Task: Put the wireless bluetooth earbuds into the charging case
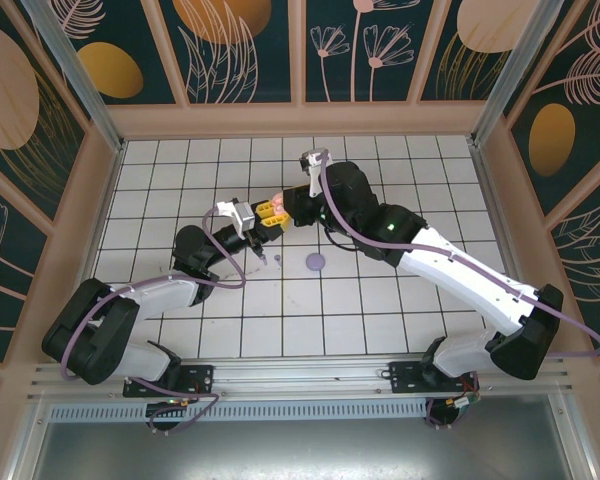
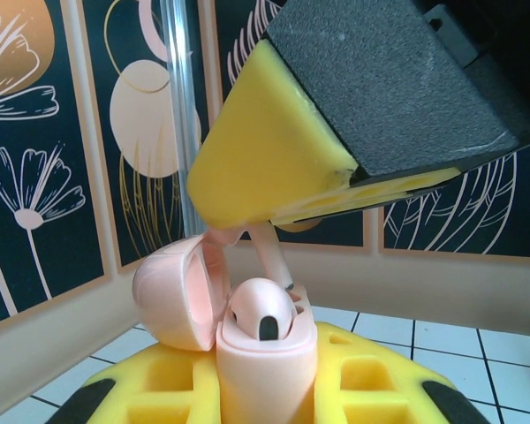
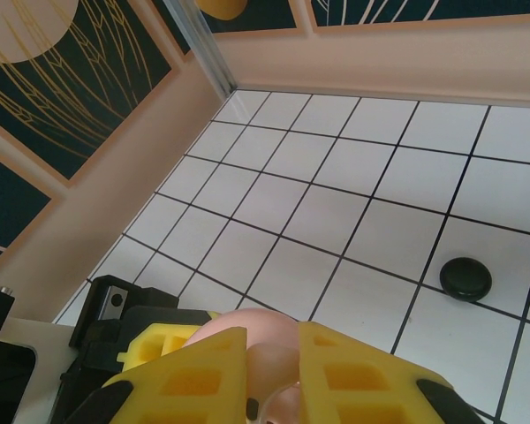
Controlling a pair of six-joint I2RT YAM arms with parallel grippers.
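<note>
Yellow L fingers [image 2: 159, 389] clamp open pink case [image 2: 265, 371]; R fingers [image 2: 265, 150] pinch 1 pink earbud [image 2: 269, 256] over it.

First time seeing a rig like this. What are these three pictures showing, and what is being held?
Two robot arms are bolted at the table's near edge. One picture looks down on both; the other two come from a camera on each wrist. The left gripper is closed on an open pink case with a seated earbud inside. The right gripper pinches a second pink earbud just above the case. On the tiled table lie a lilac disc and a black disc, probably closed cases.
</note>
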